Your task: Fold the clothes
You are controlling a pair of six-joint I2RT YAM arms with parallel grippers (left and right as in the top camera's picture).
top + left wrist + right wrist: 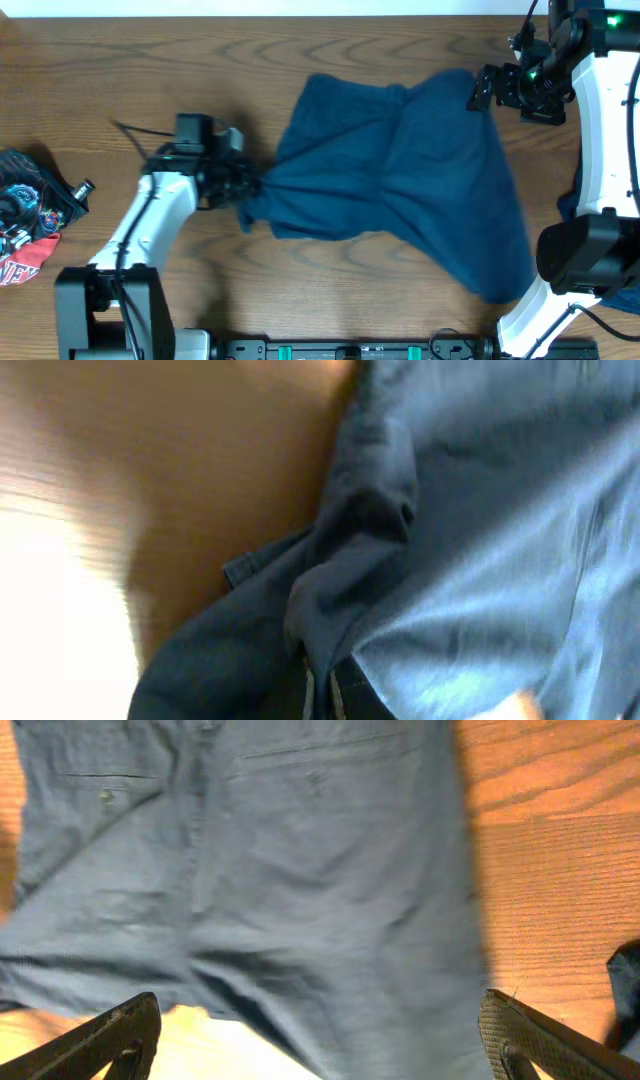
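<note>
A brown wood-grain table (120, 70) fills the overhead view, and on it we see a pair of dark navy shorts (400, 170) spread across the middle and right. The cloth lies mostly flat. It is widest along the far edge and narrows to a gathered point at its left, while one leg runs down towards the near right corner.

The left gripper (245, 190) sits at that gathered left point. Its jaws are pressed together on a bunch of the shorts, and the fabric around them is puckered into folds. From the left wrist we see only crumpled blue cloth (480, 540) heaped up close, with bare table (150, 460) to its left; the fingers themselves we cannot make out there.

The right gripper (480, 88) hangs at the far right corner of the shorts. In its wrist view the two fingers (120, 1040) stand spread wide at the bottom corners of the frame and hold nothing. The shorts (300, 870) lie beneath them, showing two stitched pocket lines.

At the left edge of the table lies a pile of printed clothes (25, 225) in red, black and teal, well apart from the shorts. A scrap of dark blue cloth (568, 207) shows just beside the right arm.
</note>
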